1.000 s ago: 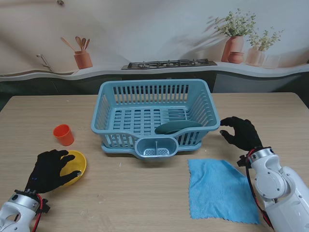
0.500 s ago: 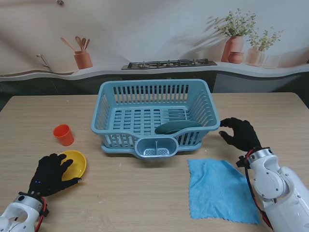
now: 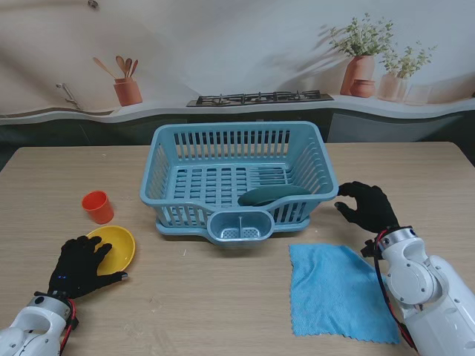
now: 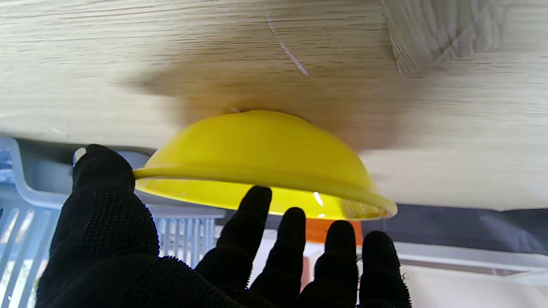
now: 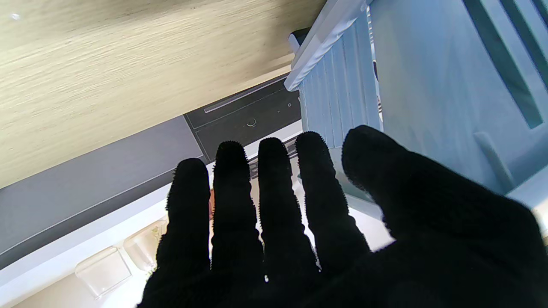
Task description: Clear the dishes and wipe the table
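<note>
A yellow bowl (image 3: 115, 248) (image 4: 257, 154) sits on the wooden table (image 3: 215, 297) at the near left. My left hand (image 3: 80, 267) (image 4: 171, 265) lies just nearer to me than the bowl, open, fingers spread at its near rim and holding nothing. An orange cup (image 3: 98, 206) stands beyond the bowl. A dark green dish (image 3: 273, 195) lies inside the blue dish rack (image 3: 237, 141) (image 5: 428, 85). A blue cloth (image 3: 338, 291) lies flat at the near right. My right hand (image 3: 367, 206) (image 5: 299, 222) hovers open beside the rack's right front corner, fingers curled, empty.
The rack fills the table's middle, with a cutlery pocket (image 3: 237, 226) on its near side. Behind the table's far edge runs a counter with a stove and potted plants. Bare wood lies between the bowl and the cloth.
My left hand has come down at the yellow bowl, which shifted slightly and now shows almost whole. The right hand has barely moved.
</note>
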You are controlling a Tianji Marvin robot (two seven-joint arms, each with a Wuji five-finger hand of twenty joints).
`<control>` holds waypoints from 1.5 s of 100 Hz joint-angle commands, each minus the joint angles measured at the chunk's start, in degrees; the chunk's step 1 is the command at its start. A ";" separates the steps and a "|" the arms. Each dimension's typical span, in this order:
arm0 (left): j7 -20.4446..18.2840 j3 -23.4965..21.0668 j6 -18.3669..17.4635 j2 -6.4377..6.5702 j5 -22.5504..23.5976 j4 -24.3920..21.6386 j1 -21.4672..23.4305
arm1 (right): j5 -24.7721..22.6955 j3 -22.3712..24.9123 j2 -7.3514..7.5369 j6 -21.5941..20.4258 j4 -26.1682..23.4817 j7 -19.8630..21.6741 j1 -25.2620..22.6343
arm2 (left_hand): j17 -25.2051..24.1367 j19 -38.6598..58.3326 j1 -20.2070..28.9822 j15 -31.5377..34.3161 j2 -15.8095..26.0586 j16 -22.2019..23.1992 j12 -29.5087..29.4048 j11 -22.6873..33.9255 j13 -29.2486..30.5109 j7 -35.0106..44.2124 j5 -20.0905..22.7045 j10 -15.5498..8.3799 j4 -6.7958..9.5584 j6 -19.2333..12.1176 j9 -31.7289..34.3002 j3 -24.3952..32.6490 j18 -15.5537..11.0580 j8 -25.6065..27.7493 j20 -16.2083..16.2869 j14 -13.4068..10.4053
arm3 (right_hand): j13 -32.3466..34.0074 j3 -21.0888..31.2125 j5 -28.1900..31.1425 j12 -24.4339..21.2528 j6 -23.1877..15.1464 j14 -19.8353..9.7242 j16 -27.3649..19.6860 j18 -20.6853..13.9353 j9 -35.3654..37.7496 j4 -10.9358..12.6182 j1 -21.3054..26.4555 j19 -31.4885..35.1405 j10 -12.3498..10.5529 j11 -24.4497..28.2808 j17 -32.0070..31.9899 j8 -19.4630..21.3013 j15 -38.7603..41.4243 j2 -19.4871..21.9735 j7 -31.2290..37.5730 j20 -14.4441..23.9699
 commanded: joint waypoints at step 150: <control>12.49 2.38 -6.43 1.20 7.21 8.62 -5.78 | 1.43 -0.38 -0.15 0.25 -0.17 1.20 -0.20 | 25.60 53.55 37.27 41.15 -5.21 16.00 14.06 20.82 32.50 46.81 8.78 11.34 0.56 -0.74 33.28 17.42 23.43 11.23 18.75 19.12 | -0.94 0.32 0.78 -0.82 -0.22 -1.36 -0.87 -1.88 -1.24 1.94 -1.68 -0.66 -0.94 -0.78 -0.36 0.82 -0.42 -0.85 -0.63 0.87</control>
